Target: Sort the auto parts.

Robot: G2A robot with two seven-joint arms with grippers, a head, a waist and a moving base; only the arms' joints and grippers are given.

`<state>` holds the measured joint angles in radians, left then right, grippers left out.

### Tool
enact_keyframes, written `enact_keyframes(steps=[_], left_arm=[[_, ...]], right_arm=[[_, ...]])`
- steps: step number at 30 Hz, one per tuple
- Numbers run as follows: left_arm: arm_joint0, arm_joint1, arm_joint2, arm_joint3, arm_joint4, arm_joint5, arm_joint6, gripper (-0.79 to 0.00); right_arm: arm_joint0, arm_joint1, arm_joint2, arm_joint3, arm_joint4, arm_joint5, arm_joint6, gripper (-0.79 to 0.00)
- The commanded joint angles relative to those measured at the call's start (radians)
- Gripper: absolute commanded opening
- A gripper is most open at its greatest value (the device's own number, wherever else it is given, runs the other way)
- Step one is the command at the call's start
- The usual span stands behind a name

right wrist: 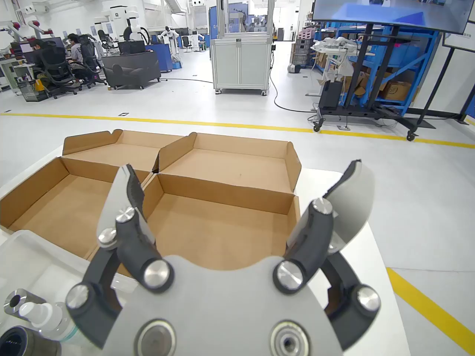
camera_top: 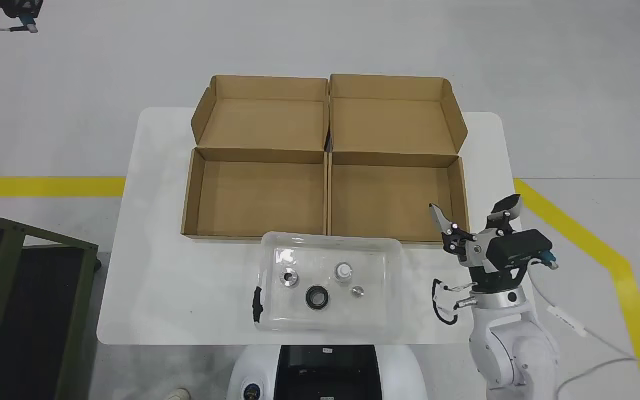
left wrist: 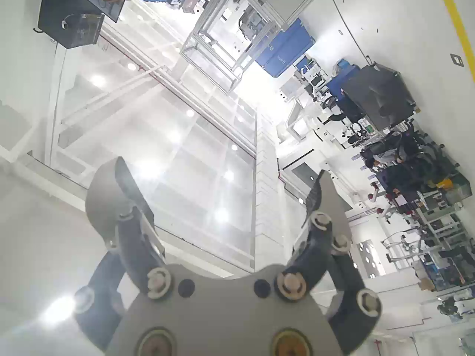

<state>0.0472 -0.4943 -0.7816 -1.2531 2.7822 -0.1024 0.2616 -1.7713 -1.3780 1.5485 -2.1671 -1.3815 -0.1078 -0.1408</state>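
A clear plastic bin (camera_top: 382,262) at the table's near edge holds a silver cylinder (camera_top: 288,278), a black ring (camera_top: 319,296), a white-capped part (camera_top: 343,271) and a small silver piece (camera_top: 357,291). Behind it stand two open cardboard boxes, the left box (camera_top: 255,195) and the right box (camera_top: 395,200), both bare inside. My right gripper (camera_top: 472,207) hangs open and holds nothing, over the near right corner of the right box (right wrist: 219,220), to the right of the bin. The right wrist view catches the cylinder (right wrist: 15,300) and capped part (right wrist: 41,315). My left gripper (left wrist: 220,167) is open, holds nothing and points roughly sideways.
The white table (camera_top: 160,250) has free room left of the boxes and bin. Both box lids (camera_top: 265,120) lie folded back toward the far edge. A yellow floor line (camera_top: 60,186) runs past the table.
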Motion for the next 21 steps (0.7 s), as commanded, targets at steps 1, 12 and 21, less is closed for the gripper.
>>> enact_keyframes(steps=[1,12,21], left_arm=[[0.000,0.000,0.000,0.000,0.000,0.000,0.000,-0.001],[0.000,0.000,0.000,0.000,0.000,0.000,0.000,0.000],[0.000,0.000,0.000,0.000,0.000,0.000,0.000,0.000]], right_arm=[[0.000,0.000,0.000,0.000,0.000,0.000,0.000,-0.001],[0.000,0.000,0.000,0.000,0.000,0.000,0.000,-0.001],[0.007,0.001,-0.003,0.002,0.009,-0.011,0.019,0.000]])
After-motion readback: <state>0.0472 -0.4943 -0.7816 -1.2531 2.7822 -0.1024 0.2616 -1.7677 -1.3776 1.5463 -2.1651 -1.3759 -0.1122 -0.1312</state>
